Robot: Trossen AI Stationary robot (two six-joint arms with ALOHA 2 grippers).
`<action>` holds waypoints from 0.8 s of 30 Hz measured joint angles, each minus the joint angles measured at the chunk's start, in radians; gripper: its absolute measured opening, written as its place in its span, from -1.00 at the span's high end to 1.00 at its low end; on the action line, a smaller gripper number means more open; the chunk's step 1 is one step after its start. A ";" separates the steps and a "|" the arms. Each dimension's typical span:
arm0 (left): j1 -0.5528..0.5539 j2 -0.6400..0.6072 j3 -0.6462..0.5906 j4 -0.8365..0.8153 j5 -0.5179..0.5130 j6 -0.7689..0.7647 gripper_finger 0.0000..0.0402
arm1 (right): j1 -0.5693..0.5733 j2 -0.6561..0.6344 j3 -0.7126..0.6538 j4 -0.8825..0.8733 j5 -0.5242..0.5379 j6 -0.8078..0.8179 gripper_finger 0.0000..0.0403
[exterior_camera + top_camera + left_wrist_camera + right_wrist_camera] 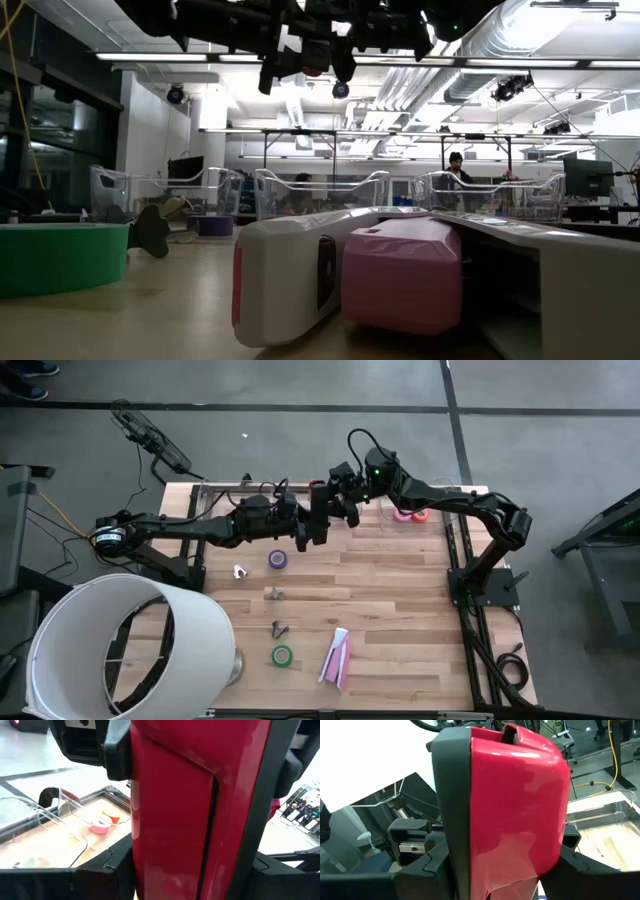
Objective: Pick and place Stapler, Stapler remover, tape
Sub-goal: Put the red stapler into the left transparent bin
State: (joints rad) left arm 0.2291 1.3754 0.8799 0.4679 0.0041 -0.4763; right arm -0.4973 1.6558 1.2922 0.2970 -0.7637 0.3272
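A red stapler with a black side hangs in the air over the table's far middle, between my two grippers. My left gripper reaches it from the table's left and my right gripper from the right; both are shut on it. On the wood lie a purple tape, a green tape, a pink and a white stapler and small stapler removers. A pink tape and a red-orange tape sit in a clear tray. My left gripper pinches the red stapler's body between its two fingers, coming level from the table's left. The fingers lie across the stapler's length. The stapler is lifted clear of the table. My right gripper pinches the red stapler between its two fingers, one on the black side and one on the red side, below a rounded end. It comes level from the table's far right. The stapler hangs clear of the table.
A big white open cylinder covers the table's near left corner. Clear trays stand along the far edge. A metal funnel-like piece lies beside the cylinder. Bare wood shows at the table's middle right.
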 joint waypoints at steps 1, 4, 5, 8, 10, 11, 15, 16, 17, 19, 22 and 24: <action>0.000 0.000 0.000 0.000 -0.008 -0.001 0.00 | 0.000 0.000 0.000 0.000 0.001 0.002 -0.09; 0.013 0.000 0.000 -0.023 -0.037 -0.004 0.00 | -0.008 0.000 0.000 -0.003 0.017 0.055 -0.43; 0.014 0.000 0.000 -0.033 -0.040 -0.009 0.00 | -0.013 0.000 0.000 -0.004 0.018 0.069 -0.52; 0.034 0.000 0.000 -0.052 -0.049 -0.025 0.00 | -0.033 0.000 0.000 -0.009 0.015 0.101 -0.69; 0.042 0.000 0.000 -0.055 -0.053 -0.036 0.00 | -0.049 0.000 0.000 -0.014 0.012 0.112 -0.72; 0.048 0.000 0.000 -0.057 -0.062 -0.044 0.00 | -0.057 0.000 -0.001 -0.017 0.008 0.119 -0.72; 0.069 0.000 0.000 -0.093 -0.113 -0.084 0.00 | -0.097 0.000 -0.001 -0.027 -0.008 0.150 -0.71; 0.074 0.000 0.000 -0.115 -0.135 -0.100 0.00 | -0.107 0.000 -0.001 -0.030 -0.018 0.161 -0.71; 0.080 0.000 0.000 -0.140 -0.162 -0.111 0.00 | -0.117 0.000 -0.001 -0.032 -0.034 0.168 -0.72; 0.093 0.000 0.000 -0.187 -0.214 -0.142 0.00 | -0.134 0.000 -0.001 -0.037 -0.063 0.174 -0.72; 0.114 0.000 0.000 -0.252 -0.298 -0.211 0.00 | -0.158 -0.001 -0.001 -0.062 -0.091 0.174 -0.72; 0.128 0.000 0.000 -0.294 -0.350 -0.255 0.00 | -0.172 -0.001 -0.001 -0.080 -0.109 0.174 -0.72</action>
State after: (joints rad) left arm 0.3569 1.3754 0.8795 0.1737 -0.3462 -0.7311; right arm -0.6696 1.6550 1.2911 0.2167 -0.8723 0.5015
